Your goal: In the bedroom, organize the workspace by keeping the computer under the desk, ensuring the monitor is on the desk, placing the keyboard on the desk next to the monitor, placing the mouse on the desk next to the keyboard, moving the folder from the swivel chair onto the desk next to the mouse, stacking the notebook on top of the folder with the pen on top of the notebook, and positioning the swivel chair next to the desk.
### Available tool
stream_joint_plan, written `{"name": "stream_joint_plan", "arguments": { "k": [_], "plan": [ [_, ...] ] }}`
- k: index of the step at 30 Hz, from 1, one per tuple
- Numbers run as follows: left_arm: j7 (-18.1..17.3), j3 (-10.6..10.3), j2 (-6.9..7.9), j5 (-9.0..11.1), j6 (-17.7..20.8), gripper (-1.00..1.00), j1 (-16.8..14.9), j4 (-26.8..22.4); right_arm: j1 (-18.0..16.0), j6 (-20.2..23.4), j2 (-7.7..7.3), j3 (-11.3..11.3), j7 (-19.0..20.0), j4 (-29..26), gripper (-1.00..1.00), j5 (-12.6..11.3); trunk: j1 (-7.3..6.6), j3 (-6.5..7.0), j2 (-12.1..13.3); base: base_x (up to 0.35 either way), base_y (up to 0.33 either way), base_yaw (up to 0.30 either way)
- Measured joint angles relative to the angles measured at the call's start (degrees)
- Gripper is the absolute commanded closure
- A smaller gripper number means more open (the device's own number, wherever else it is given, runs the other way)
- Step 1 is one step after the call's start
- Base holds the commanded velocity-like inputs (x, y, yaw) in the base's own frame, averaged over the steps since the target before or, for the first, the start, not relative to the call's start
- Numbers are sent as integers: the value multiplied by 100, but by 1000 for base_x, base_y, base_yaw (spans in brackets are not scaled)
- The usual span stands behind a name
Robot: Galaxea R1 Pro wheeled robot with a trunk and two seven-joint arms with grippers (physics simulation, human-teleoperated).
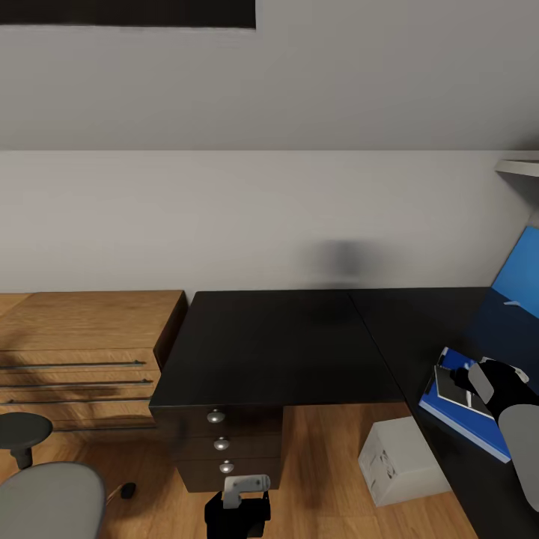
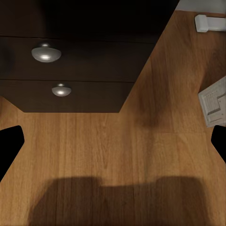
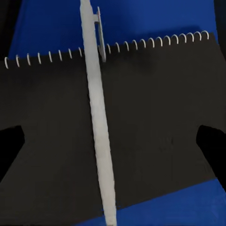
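Note:
The blue folder [image 1: 466, 421] lies on the black desk [image 1: 299, 344] at its right wing. The dark spiral-bound notebook [image 3: 155, 122] rests on the folder [image 3: 47, 23], and the white pen [image 3: 98, 117] lies along the notebook. My right gripper [image 1: 479, 382] hovers just over this stack, open [image 3: 112, 146], with the pen between its fingertips [image 3: 10, 148] and untouched. The silver-grey computer [image 1: 404, 460] stands on the floor by the desk's inner corner. My left gripper [image 1: 241, 509] hangs low in front of the drawers, open [image 2: 113, 146] over bare floor. The grey swivel chair [image 1: 49, 500] is at the lower left.
A black three-drawer unit [image 1: 221, 442] with silver knobs [image 2: 46, 52] stands under the desk's left end. A low oak dresser [image 1: 82, 352] sits against the wall to the left. The blue back panel [image 1: 520, 269] rises at the far right. Wood floor [image 2: 117, 150] lies between drawers and computer [image 2: 214, 101].

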Motion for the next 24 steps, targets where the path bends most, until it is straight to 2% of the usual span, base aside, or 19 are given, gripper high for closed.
{"name": "stream_joint_plan", "arguments": {
  "k": [13,24],
  "plan": [
    [-4,0,-1,10,1,-100,0,14,0,2,0,-7,16,-31,-100,0,0,0,0,0,0,0],
    [-19,0,-17,17,9,-100,0,258,0,37,0,-13,46,-333,-100,-24,0,0,0,0,0,0]
  ]
}}
